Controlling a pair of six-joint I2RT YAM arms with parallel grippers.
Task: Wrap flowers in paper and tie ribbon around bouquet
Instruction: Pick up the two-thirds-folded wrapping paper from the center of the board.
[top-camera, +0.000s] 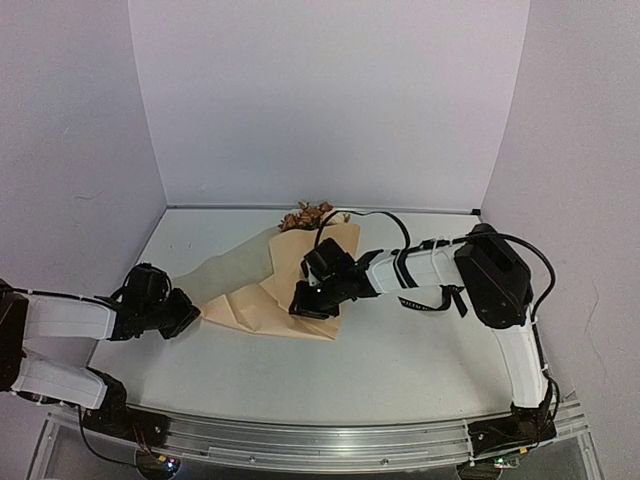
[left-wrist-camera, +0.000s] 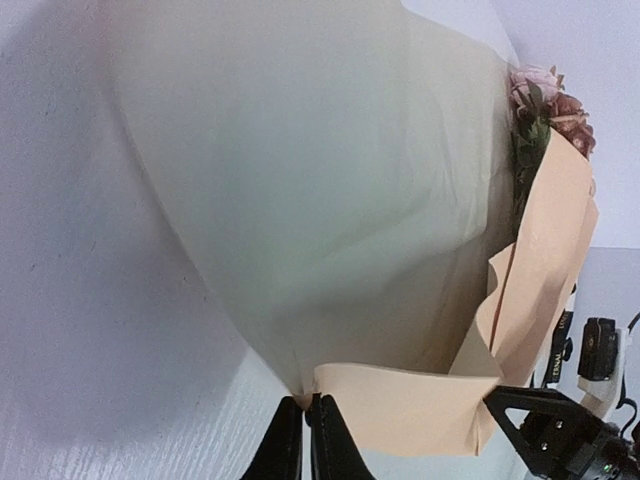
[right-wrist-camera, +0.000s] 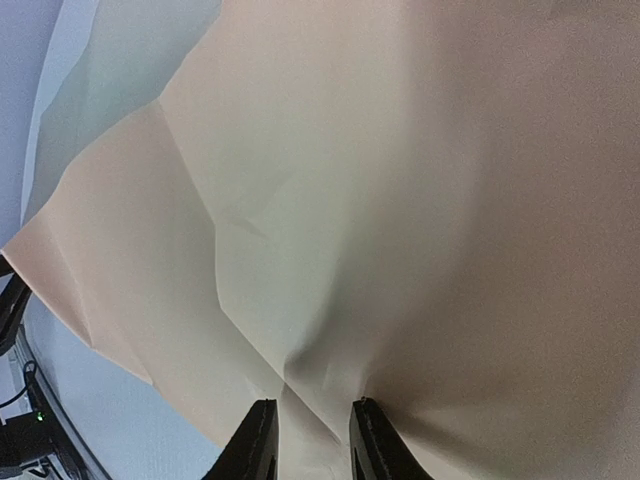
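My left gripper (left-wrist-camera: 306, 437), nearest at 8 o'clock on the table (top-camera: 400, 370), has its jaws pressed together on 1 corner of the paper (left-wrist-camera: 330, 200). From there the loose flap runs toward 2 o'clock to the bundle, whose long axis lies 6 to 12. My right gripper (top-camera: 313, 300) sits on the bundle's near end, pinching a pucker of paper. The flowers (top-camera: 307, 215) poke out farthest, at 12 o'clock. I judge the flap must cross toward 3 o'clock, and my left arm is nearer.
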